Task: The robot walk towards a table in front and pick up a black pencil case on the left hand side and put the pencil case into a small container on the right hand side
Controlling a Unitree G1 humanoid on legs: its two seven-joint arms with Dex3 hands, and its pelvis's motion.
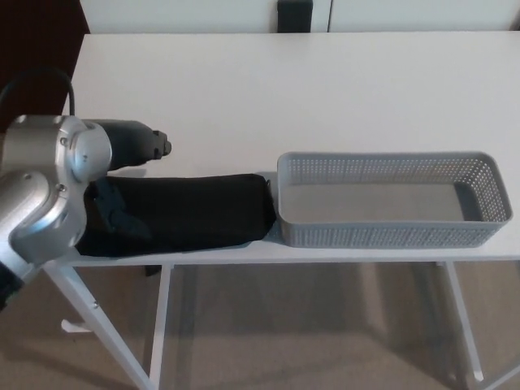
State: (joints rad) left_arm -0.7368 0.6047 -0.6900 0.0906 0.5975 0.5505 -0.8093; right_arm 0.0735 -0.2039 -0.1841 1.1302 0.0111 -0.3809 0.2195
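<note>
Our fingers (122, 219) are spreading over the left end of the black pencil case (195, 213), one above, one lower, not yet pinching it. The left hand (126, 183) is needing a deeper hold before lifting. The case is lying at the table's (309, 89) front edge, touching the grey container (390, 199), whose near wall we are having to clear.
</note>
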